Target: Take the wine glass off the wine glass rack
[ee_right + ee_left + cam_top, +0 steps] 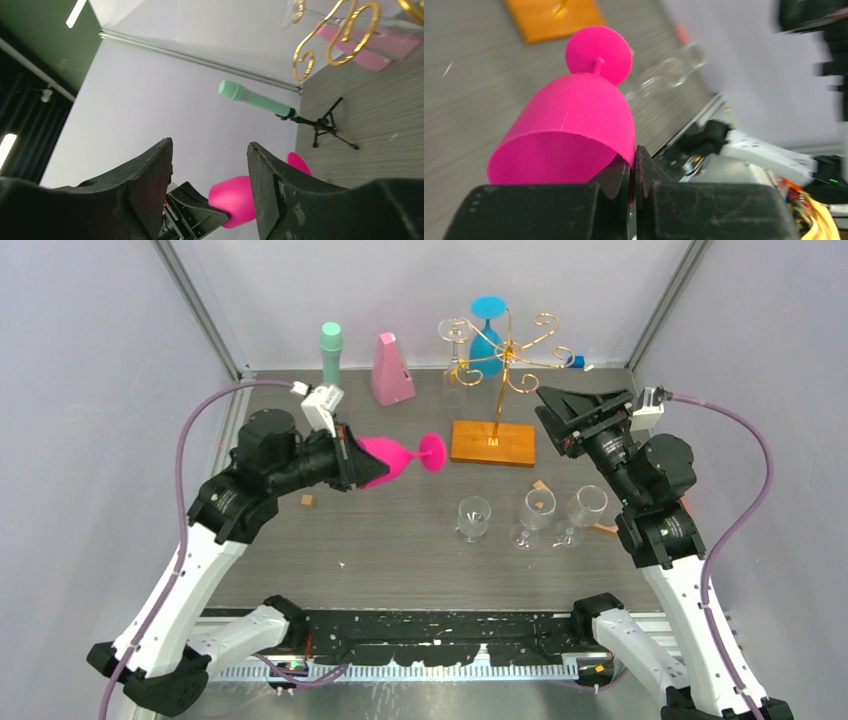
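Pink opaque wine glass (398, 458) is off the thin gold wire wine glass rack (505, 365): it hangs in the air above the grey table (400, 560), lying roughly horiz., round foot pointing twd the rack's flat orange-brown base (492, 443), well clear of the curled arms. Left gripper (352, 462) has it by the bowl rim. Left wrist view shows the jaws nearly closed w/ only the thin bowl wall pinched between them, one finger (616, 177) apparently inside the mouth, the other outside. Rim pinch prob. chosen bc glasses on this rack hang by the foot in the wire hooks, so the bowl is the free part to reach. Right gripper (548, 412) sits near the rack on its right side, jaws spread wide, nothing between them; in the right wrist view the pink glass shows through the gap, far off. Likely parked there to keep out of the way or be ready to steady the rack; cannot tell which. Rack carries a blue opaque glass (487, 335) and a clear stemmed glass (455, 340), both upside down. Three clear glasses (535, 512) stand on the table nr the right arm. Judgement: removal essentially done; what's left = set the pink glass down upright. That needs a wrist turn, and the thin-wall grip could slip during it
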`<state>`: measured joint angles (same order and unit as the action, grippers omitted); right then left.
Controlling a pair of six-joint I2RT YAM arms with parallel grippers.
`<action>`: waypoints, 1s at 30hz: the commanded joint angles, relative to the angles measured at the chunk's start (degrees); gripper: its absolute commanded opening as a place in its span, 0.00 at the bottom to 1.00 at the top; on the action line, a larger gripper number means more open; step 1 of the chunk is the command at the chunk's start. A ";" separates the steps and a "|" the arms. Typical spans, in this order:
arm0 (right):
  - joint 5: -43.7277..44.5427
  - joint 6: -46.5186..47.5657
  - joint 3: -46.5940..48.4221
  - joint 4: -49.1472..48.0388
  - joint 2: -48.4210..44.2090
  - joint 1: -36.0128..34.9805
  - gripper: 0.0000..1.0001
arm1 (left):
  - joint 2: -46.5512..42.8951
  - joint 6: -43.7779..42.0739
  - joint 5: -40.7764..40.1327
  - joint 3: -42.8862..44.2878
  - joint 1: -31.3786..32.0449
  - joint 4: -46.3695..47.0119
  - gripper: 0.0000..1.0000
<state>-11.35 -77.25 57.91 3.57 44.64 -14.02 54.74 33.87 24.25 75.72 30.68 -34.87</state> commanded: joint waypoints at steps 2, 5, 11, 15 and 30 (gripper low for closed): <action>7.64 9.49 2.78 10.08 -1.21 0.13 0.60 | 2.85 -8.29 -9.02 -1.63 0.03 -19.60 0.00; 9.10 12.31 3.29 12.24 -1.33 0.13 0.60 | 5.50 -8.55 -13.09 -0.83 1.44 -22.72 0.00; 10.98 14.69 3.12 15.59 -2.05 0.13 0.59 | 17.25 -10.00 -26.51 8.02 12.01 -31.74 0.00; 13.94 16.27 2.81 17.45 -3.25 0.13 0.59 | 25.57 -10.41 -30.71 13.76 16.66 -35.57 0.00; 17.92 19.60 3.24 21.83 -5.35 0.13 0.59 | 45.50 -13.39 -26.68 24.90 21.71 -35.07 0.00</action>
<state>4.34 -59.02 59.00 25.85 39.72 -14.02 96.73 22.44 -3.86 96.95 51.42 -69.73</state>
